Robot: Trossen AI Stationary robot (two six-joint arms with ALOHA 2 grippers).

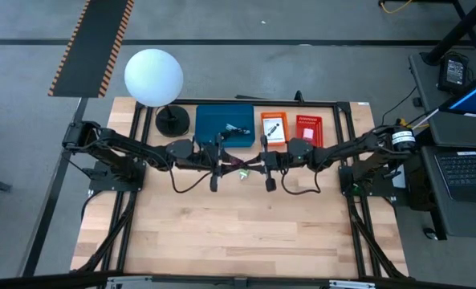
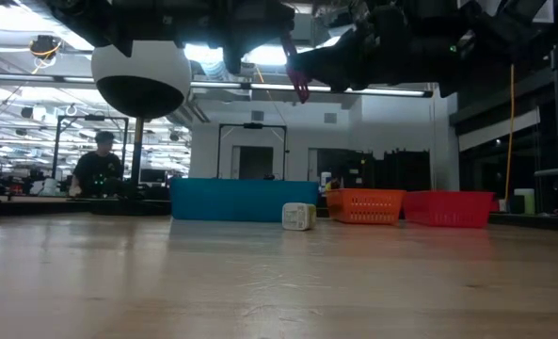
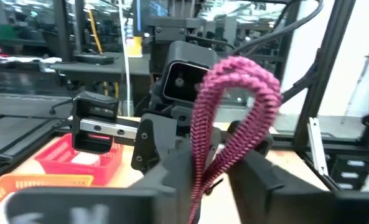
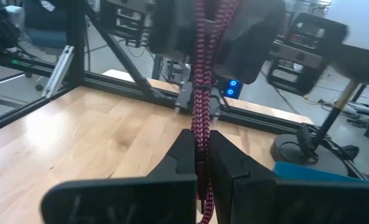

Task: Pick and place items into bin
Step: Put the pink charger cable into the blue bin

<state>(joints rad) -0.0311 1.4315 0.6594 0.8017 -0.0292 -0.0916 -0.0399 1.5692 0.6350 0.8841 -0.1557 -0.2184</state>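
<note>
- Above the table [image 1: 221,241], from overhead, left claw [image 1: 214,168] and right claw [image 1: 270,170] meet mid-table; blue bin [image 1: 213,122], orange bin [image 1: 273,128] and red bin [image 1: 308,130] lie just beyond them, globe lamp [image 1: 153,77] beside.
- Low view: red cord [image 2: 297,80] hangs between both claws, above a small white item [image 2: 298,216].
- Left wrist: cord loops up from that claw's closing fingers.
- Right wrist: fingers [image 4: 184,155] pinch the cord.

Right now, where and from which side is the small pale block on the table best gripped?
Probably across its two flat side faces, coming straight down from above. The small pale block stands boxy and free on the table, with the blue bin behind. Left gripper is closing on the red cord and right gripper holds it.
</note>
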